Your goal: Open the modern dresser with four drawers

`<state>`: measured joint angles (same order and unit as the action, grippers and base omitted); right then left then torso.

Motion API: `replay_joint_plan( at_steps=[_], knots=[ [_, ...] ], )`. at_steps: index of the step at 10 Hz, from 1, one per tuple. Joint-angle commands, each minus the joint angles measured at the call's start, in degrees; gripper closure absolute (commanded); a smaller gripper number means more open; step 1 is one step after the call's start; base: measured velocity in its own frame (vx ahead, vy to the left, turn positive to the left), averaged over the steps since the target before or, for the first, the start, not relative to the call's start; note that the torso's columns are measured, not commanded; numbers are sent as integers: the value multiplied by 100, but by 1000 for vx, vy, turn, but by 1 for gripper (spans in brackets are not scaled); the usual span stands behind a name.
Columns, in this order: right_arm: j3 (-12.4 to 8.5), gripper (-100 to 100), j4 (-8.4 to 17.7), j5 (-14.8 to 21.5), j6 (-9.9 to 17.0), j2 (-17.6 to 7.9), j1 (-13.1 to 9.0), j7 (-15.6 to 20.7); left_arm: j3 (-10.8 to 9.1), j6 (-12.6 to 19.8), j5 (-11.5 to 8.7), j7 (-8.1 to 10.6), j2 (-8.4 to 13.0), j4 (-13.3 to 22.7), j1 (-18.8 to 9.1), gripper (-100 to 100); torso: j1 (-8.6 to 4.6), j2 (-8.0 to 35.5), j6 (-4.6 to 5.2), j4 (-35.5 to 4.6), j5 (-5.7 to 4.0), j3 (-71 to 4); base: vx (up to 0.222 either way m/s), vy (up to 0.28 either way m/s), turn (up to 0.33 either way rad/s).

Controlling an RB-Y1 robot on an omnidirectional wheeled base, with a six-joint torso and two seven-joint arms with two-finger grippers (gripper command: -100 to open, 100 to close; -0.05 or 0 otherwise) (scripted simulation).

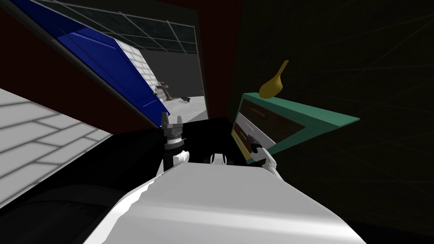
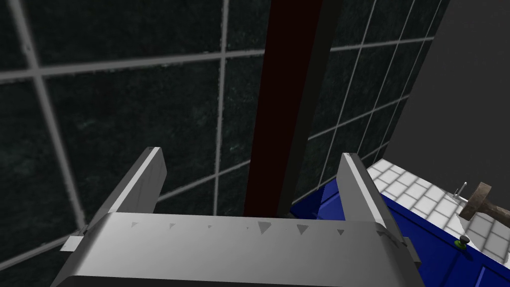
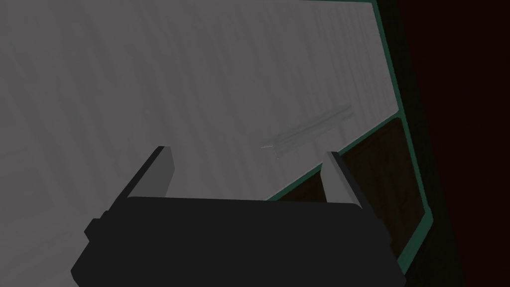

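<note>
The dresser (image 1: 322, 120) has a green frame, with dark brown drawer fronts and one pale grey drawer front (image 1: 251, 132). It stands to my right in the head view. My right gripper (image 1: 254, 146) reaches to the pale front. In the right wrist view that grey drawer front (image 3: 149, 74) is close ahead, and its thin pale handle (image 3: 314, 128) lies just beyond the fingertips, nearer one finger. The right gripper (image 3: 249, 167) is open with nothing between its fingers. A dark brown drawer front (image 3: 383, 164) borders the grey one inside the green frame (image 3: 393, 79).
A yellow vase (image 1: 273, 84) stands on the dresser's top. An open blue door (image 1: 114, 67) leans at the left, with a lit tiled floor past the doorway. My left gripper (image 1: 171, 123) is raised in front of me near that door, its fingers (image 2: 149, 174) open.
</note>
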<state>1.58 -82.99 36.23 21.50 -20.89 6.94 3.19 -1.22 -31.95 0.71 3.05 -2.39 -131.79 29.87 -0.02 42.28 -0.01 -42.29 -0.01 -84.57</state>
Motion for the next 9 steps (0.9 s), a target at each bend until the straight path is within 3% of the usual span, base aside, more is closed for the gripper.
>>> replay_joint_plan(
  at_steps=[1, 2, 3, 4, 7, 8, 9],
  knots=[
    [8, -100, 327, 320, 450, -97, -151, 109, 0, 0, 0, 0, 0, 0, 0, 0, 1, 2, 4, 0, 1, 0, 63, 70, 107],
    [8, -100, 404, 320, 515, -97, -151, 109, 0, 0, 0, 0, 0, 0, 0, 0, 4, -1, 0, 0, 2, -1, 47, 51, 78],
    [-6, -100, 546, 519, 744, -141, -284, 176, 0, 0, 0, 0, 0, 0, 0, 0, -2, 5, 3, -1, 0, 2, 44, 56, 150],
    [-6, -100, 726, 547, 770, -141, -284, 176, 0, 0, 0, 0, 0, 0, 0, 0, 2, 3, -2, -1, 0, 2, 38, 49, 72],
    [-45, -100, 1302, 988, 1218, -215, -547, 314, -1, 0, 0, 0, 0, 0, 0, 0, -2, 1, 3, 1, 0, 0, 46, 41, 107],
    [-45, -100, 1367, 988, 1261, -215, -547, 314, 0, 0, 0, 0, 0, 0, 0, 0, 1, 0, -1, 0, 1, 0, 44, 31, 68],
    [-70, -100, 1576, 1202, 1493, -246, -677, 386, -1, 0, 0, 0, 0, 0, 0, 0, 0, 2, 4, 0, 0, 1, 38, 48, 120]
  ],
)
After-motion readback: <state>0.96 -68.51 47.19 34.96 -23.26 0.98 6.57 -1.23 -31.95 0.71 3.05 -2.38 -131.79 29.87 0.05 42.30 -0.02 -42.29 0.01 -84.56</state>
